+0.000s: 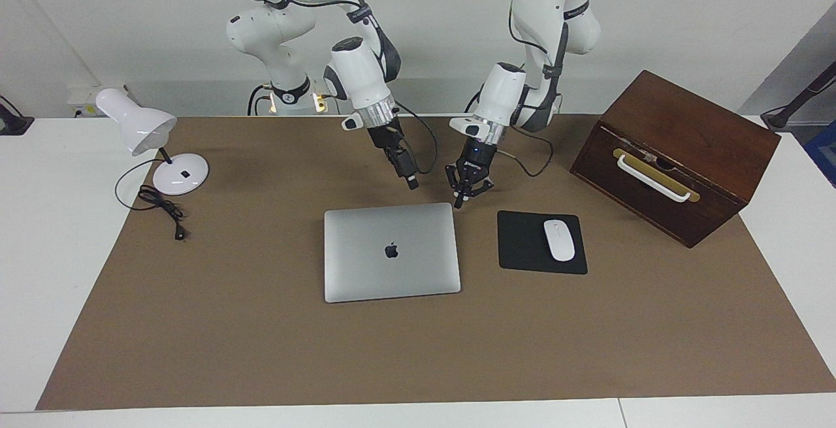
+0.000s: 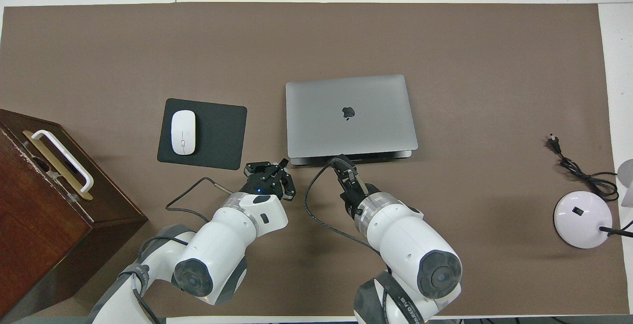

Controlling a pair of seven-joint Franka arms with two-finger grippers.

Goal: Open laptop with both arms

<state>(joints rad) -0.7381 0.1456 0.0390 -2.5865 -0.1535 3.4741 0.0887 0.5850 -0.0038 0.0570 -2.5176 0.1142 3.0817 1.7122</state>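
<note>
While I watch from my station, both arms hang over the brown mat at the robots' end of the desk.
Left tool (image 1: 461, 202): fingertips pressed together, holding nothing, low over the mat by the laptop's corner nearest the robots.
Right tool (image 1: 413, 185): over the mat near the laptop's near edge; I cannot tell how its fingers stand.
Laptop (image 1: 390, 251): lid down, flat, mid-desk.
Mouse pad (image 1: 526, 245): beside the laptop, carrying the mouse (image 1: 559, 240).

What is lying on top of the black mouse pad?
A white mouse lies on the mouse pad, toward its wooden-box end. The patch of pad under the mouse is covered and cannot be seen.
</note>
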